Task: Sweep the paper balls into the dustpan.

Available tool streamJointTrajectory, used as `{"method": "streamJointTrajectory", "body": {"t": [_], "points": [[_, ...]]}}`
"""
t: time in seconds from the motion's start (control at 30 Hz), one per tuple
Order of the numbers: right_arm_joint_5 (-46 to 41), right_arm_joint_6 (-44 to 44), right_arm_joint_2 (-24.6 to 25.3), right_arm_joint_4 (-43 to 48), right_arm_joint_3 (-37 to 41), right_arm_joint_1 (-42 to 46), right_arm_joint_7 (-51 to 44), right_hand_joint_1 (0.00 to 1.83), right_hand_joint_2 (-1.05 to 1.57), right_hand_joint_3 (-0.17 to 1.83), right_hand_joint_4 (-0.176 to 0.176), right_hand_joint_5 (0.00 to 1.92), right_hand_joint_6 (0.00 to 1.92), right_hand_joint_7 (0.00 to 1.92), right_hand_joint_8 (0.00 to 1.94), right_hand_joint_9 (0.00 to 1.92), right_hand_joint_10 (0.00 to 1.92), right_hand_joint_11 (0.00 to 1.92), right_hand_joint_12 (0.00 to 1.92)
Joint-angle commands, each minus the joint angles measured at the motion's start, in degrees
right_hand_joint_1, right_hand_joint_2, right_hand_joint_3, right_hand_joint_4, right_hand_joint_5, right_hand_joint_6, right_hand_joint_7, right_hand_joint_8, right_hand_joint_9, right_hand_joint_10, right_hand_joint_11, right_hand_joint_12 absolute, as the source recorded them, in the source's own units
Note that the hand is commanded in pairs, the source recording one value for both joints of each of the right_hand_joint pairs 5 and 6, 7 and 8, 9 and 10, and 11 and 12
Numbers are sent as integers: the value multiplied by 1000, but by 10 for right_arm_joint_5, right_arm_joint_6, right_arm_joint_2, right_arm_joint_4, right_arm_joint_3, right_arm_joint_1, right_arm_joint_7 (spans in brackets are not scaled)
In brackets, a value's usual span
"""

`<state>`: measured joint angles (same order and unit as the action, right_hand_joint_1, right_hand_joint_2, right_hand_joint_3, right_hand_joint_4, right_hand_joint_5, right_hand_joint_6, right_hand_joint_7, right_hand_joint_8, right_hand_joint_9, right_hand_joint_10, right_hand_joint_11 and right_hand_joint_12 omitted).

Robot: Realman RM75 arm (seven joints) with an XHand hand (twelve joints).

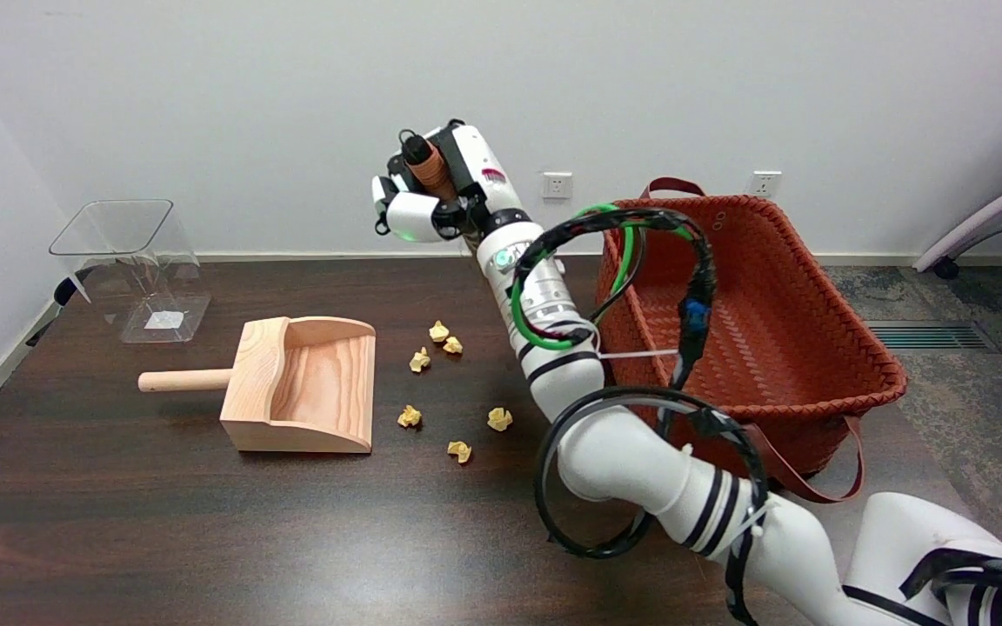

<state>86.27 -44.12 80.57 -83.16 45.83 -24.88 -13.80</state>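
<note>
head view: yellow crumpled paper balls point(452, 402) scattered beside wooden dustpan point(305, 385)

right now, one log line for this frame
right hand raised, grips brown handle | six paper balls loose on table | wooden dustpan empty

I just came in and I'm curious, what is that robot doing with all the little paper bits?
The robot's right hand is lifted above the table, holding what looks like a small brown brush handle. Six crumpled yellow paper balls lie on the table beside the open side of a wooden dustpan. None are in the dustpan yet, so sweeping hasn't started. A red woven basket sits on the right, and a clear container at the far left.
</note>
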Motion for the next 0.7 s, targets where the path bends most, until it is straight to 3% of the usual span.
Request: {"method": "streamJointTrajectory", "body": {"t": [0.03,0.23,0.7], "points": [[-10,-169,88,109,-15,-1,-8,1389,861,851,0,1920,1920,1920,1920,1920,1920,1920,1920],[-14,-184,106,100,-14,14,-78,1406,795,851,0,1920,1920,1920,1920,1920,1920,1920,1920],[16,-260,138,111,-23,51,-95,1401,742,883,0,1920,1920,1920,1920,1920,1920,1920,1920]]}}
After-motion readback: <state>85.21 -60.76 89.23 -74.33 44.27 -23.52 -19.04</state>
